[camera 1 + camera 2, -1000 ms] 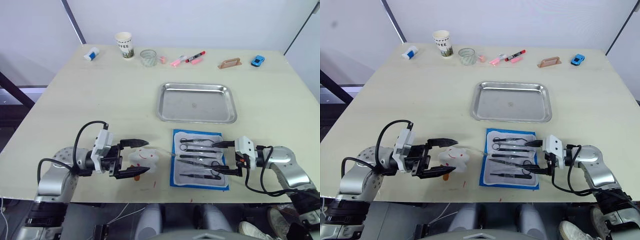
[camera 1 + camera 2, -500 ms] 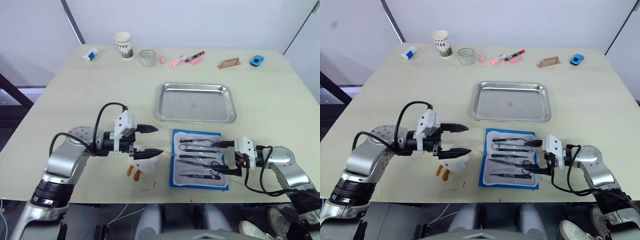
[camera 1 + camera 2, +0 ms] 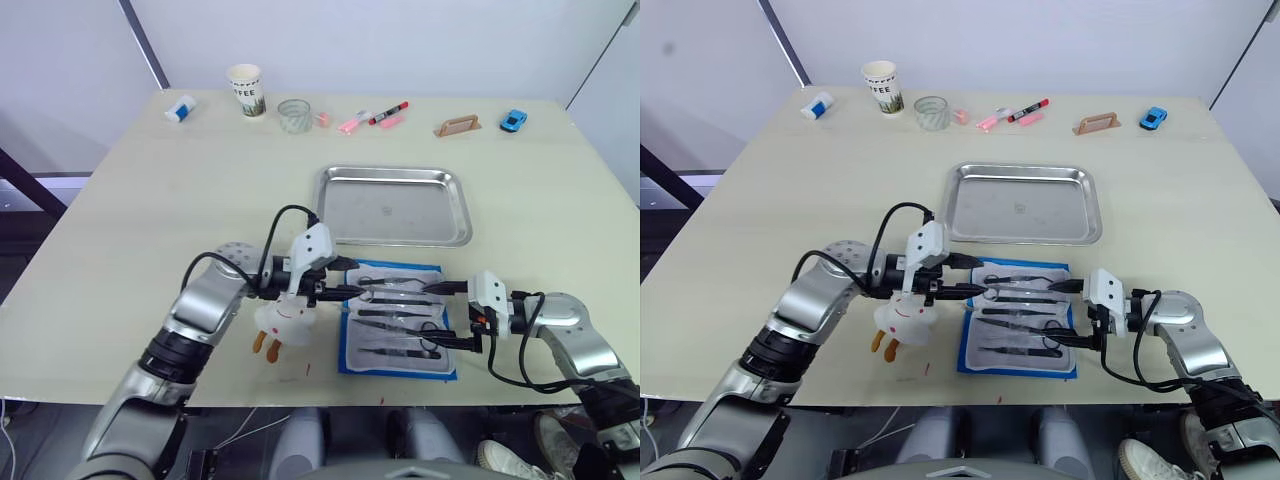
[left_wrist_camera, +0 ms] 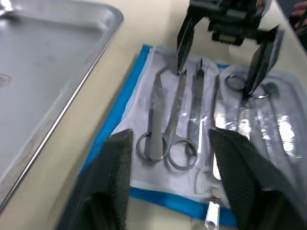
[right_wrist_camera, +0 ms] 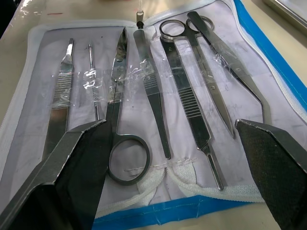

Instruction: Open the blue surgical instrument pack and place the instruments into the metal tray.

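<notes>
The pack (image 3: 397, 318) lies open just before the empty tray (image 3: 394, 206), its instruments (image 5: 158, 96) tucked under clear pockets; the left gripper (image 3: 345, 280) is half open and the right gripper (image 3: 447, 315) gapes wide, both holding nothing; a pinch may snag the film and drag the pack; table edge near, tray side free.

Scene evenly and brightly lit from overhead; shadows soft. Glare seen on the metal tray (image 3: 394, 205) and clear pockets. Left wrist view blurred, fingers (image 4: 242, 177) out of focus.
</notes>
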`<act>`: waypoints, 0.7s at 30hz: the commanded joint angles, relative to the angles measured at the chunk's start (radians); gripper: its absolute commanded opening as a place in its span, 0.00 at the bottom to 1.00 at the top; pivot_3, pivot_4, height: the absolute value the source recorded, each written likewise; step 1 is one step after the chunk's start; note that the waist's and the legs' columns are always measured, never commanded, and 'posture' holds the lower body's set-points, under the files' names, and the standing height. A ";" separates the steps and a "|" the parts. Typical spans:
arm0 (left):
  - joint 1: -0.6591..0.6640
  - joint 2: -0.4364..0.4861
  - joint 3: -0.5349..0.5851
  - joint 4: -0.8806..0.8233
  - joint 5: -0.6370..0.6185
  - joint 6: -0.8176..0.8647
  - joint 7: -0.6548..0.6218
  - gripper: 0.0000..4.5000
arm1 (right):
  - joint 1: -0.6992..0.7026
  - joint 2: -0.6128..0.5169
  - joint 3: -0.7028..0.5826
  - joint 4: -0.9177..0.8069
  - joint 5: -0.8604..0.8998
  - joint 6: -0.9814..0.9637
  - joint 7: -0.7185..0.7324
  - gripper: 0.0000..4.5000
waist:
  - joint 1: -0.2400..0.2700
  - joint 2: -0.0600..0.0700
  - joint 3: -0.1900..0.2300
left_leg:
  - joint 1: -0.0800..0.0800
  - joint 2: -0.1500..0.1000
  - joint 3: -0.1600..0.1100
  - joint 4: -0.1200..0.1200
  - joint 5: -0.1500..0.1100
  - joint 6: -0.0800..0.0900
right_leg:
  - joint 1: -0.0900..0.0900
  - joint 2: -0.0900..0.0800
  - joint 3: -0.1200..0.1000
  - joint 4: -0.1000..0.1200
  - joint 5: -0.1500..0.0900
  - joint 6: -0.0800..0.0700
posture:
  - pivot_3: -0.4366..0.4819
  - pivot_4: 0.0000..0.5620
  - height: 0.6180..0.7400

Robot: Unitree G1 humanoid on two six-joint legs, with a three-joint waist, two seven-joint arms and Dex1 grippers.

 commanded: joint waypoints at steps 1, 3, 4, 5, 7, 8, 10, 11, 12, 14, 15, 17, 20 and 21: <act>-0.026 -0.009 -0.011 0.013 0.036 -0.045 0.005 0.27 | 0.029 -0.004 0.029 0.023 -0.059 0.027 -0.019 1.00 | 0.000 0.000 0.000 | 0.000 0.000 0.000 0.000 0.000 0.000 | 0.000 0.000 0.000 0.000 0.000 0.000 | 0.48 0.27 1.00; -0.030 -0.018 -0.021 0.021 0.048 -0.053 0.004 0.27 | 0.032 -0.004 0.029 0.020 -0.058 0.028 -0.020 1.00 | 0.000 0.000 0.000 | 0.000 0.000 0.000 0.000 0.000 0.000 | 0.000 0.000 0.000 0.000 0.000 0.000 | 0.48 0.27 1.00; -0.032 -0.021 -0.024 0.023 0.052 -0.054 0.002 0.27 | 0.033 -0.005 0.029 0.019 -0.058 0.029 -0.020 1.00 | 0.000 0.000 0.000 | 0.000 0.000 0.000 0.000 0.000 0.000 | 0.000 0.000 0.000 0.000 0.000 0.000 | 0.48 0.27 1.00; -0.033 -0.023 -0.028 0.026 0.059 -0.057 0.000 0.27 | 0.034 -0.005 0.029 0.019 -0.058 0.029 -0.021 1.00 | 0.000 0.000 0.000 | 0.000 0.000 0.000 0.000 0.000 0.000 | 0.000 0.000 0.000 0.000 0.000 0.000 | 0.48 0.27 1.00; -0.039 -0.033 -0.037 0.041 0.080 -0.073 0.001 0.27 | 0.034 -0.005 0.029 0.018 -0.058 0.030 -0.022 1.00 | 0.000 0.000 0.000 | 0.000 0.000 0.000 0.000 0.000 0.000 | 0.000 0.000 0.000 0.000 0.000 0.000 | 0.48 0.27 1.00; -0.041 -0.036 -0.039 0.046 0.087 -0.078 0.001 0.27 | 0.034 -0.005 0.029 0.018 -0.058 0.030 -0.023 1.00 | 0.000 0.000 0.000 | 0.000 0.000 0.000 0.000 0.000 0.000 | 0.000 0.000 0.000 0.000 0.000 0.000 | 0.48 0.27 1.00; -0.048 -0.046 -0.044 0.054 0.098 -0.085 0.003 0.27 | 0.035 -0.004 0.029 0.017 -0.058 0.031 -0.024 1.00 | 0.000 0.000 0.000 | 0.000 0.000 0.000 0.000 0.000 0.000 | 0.000 0.000 0.000 0.000 0.000 0.000 | 0.48 0.27 1.00; -0.051 -0.050 -0.046 0.059 0.105 -0.089 0.005 0.27 | 0.034 -0.004 0.029 0.017 -0.059 0.031 -0.025 1.00 | 0.000 0.000 0.000 | 0.000 0.000 0.000 0.000 0.000 0.000 | 0.000 0.000 0.000 0.000 0.000 0.000 | 0.48 0.27 1.00; -0.053 -0.054 -0.047 0.063 0.110 -0.091 0.006 0.27 | 0.034 -0.004 0.029 0.017 -0.058 0.032 -0.025 1.00 | 0.000 0.000 0.000 | 0.000 0.000 0.000 0.000 0.000 0.000 | 0.000 0.000 0.000 0.000 0.000 0.000 | 0.48 0.27 1.00; -0.059 -0.061 -0.053 0.072 0.122 -0.096 0.006 0.27 | 0.033 -0.004 0.029 0.019 -0.058 0.032 -0.026 1.00 | 0.000 0.000 0.000 | 0.000 0.000 0.000 0.000 0.000 0.000 | 0.000 0.000 0.000 0.000 0.000 0.000 | 0.48 0.27 1.00; -0.062 -0.065 -0.057 0.076 0.128 -0.098 0.006 0.27 | 0.032 -0.004 0.029 0.019 -0.058 0.032 -0.026 1.00 | 0.000 0.000 0.000 | 0.000 0.000 0.000 0.000 0.000 0.000 | 0.000 0.000 0.000 0.000 0.000 0.000 | 0.48 0.27 1.00; -0.074 -0.078 -0.064 0.090 0.140 -0.099 0.011 0.27 | 0.031 -0.004 0.030 0.020 -0.058 0.033 -0.026 1.00 | 0.000 0.000 0.000 | 0.000 0.000 0.000 0.000 0.000 0.000 | 0.000 0.000 0.000 0.000 0.000 0.000 | 0.48 0.27 1.00; -0.090 -0.091 -0.069 0.112 0.158 -0.096 0.018 0.27 | 0.029 -0.003 0.031 0.020 -0.059 0.034 -0.026 1.00 | 0.000 0.000 0.000 | 0.000 0.000 0.000 0.000 0.000 0.000 | 0.000 0.000 0.000 0.000 0.000 0.000 | 0.48 0.27 1.00; -0.095 -0.093 -0.070 0.118 0.163 -0.094 0.019 0.27 | 0.029 -0.003 0.031 0.020 -0.059 0.034 -0.026 1.00 | 0.000 0.000 0.000 | 0.000 0.000 0.000 0.000 0.000 0.000 | 0.000 0.000 0.000 0.000 0.000 0.000 | 0.48 0.27 1.00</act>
